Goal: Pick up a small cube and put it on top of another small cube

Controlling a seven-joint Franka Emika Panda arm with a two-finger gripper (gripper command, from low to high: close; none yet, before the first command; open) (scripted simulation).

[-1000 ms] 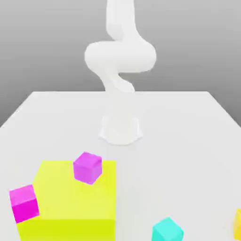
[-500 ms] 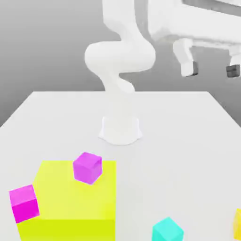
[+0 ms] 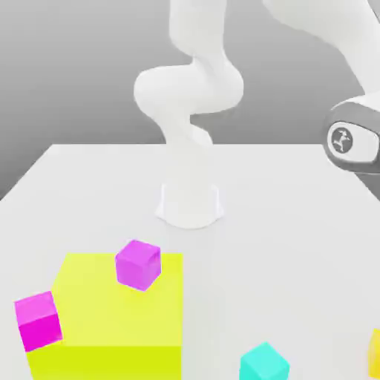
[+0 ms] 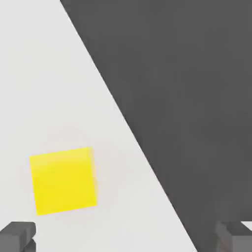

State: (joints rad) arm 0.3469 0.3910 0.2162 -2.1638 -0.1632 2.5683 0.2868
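One small orange-yellow cube (image 4: 63, 180) sits near my table's edge (image 4: 123, 113); my wide-open gripper (image 4: 125, 236) is off-centre, so closing could nudge it overboard.

A plain white desk (image 3: 297, 223) filled the lower part of the exterior view, its far edge running straight across. Behind it stood a bare grey backdrop, darker toward the bottom. Light was soft and even. Beyond the desk's edge lay a dark grey floor (image 4: 197, 98).

Exterior view faces the arm's base (image 3: 190, 204) across the table (image 3: 297, 223); hand view looks down.
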